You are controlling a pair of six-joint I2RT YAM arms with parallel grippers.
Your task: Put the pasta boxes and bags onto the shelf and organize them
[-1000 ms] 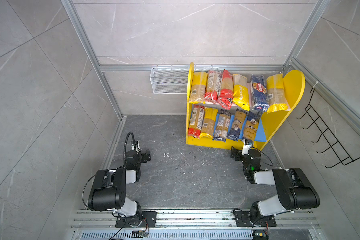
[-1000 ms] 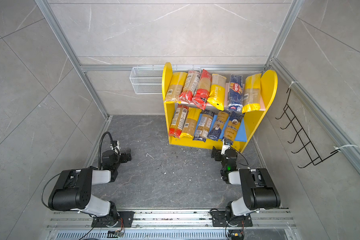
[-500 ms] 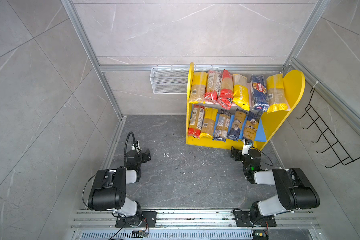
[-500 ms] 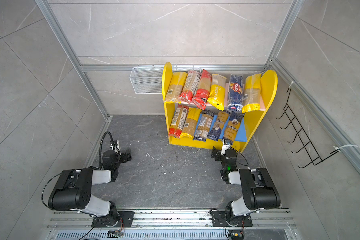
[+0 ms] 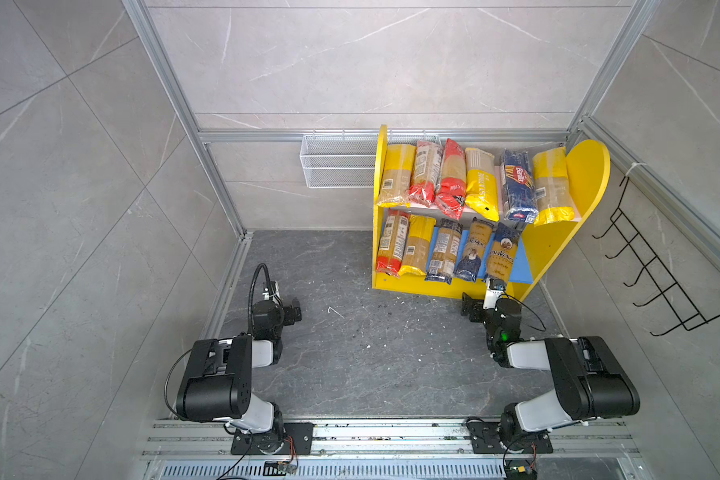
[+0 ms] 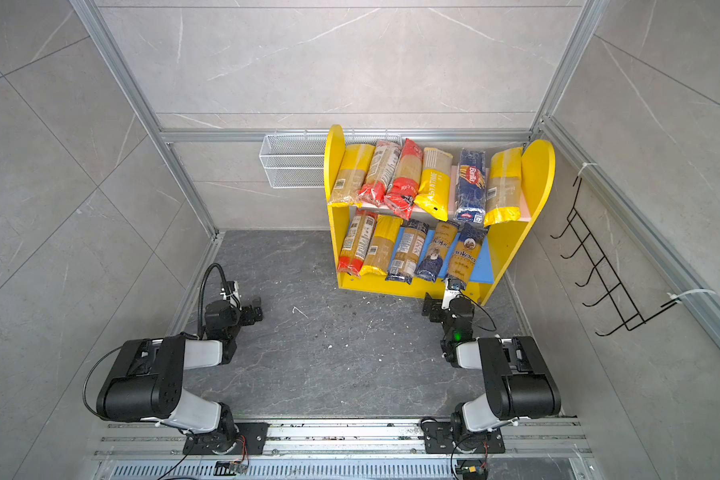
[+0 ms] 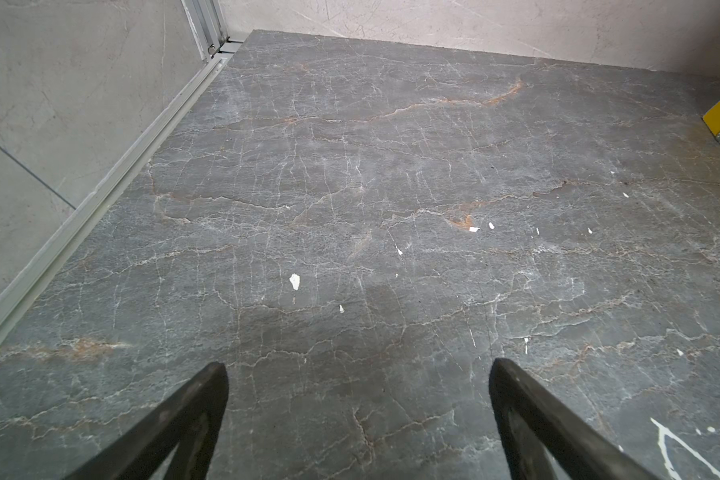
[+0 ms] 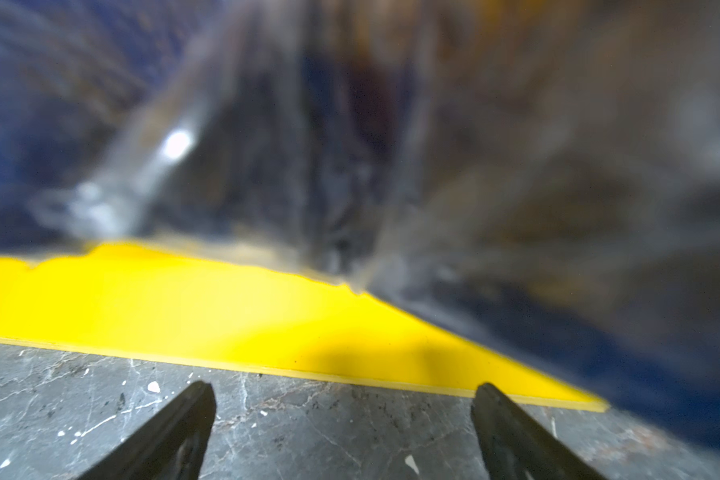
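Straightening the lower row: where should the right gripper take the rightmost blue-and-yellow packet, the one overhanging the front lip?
Grip the blue-and-yellow packet at its near end, where it overhangs the front lip of the shelf, coming from the front with the open right gripper, jaws across its narrow width. It lies front to back, so that end looks freest.

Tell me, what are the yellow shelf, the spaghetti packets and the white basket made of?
Shelf: probably painted wood board, smooth matte yellow, flat cut edges. Spaghetti packets: thin shiny plastic film, crinkled, with clear windows showing strands. White basket: fine wire mesh, likely coated metal; you can see through it.
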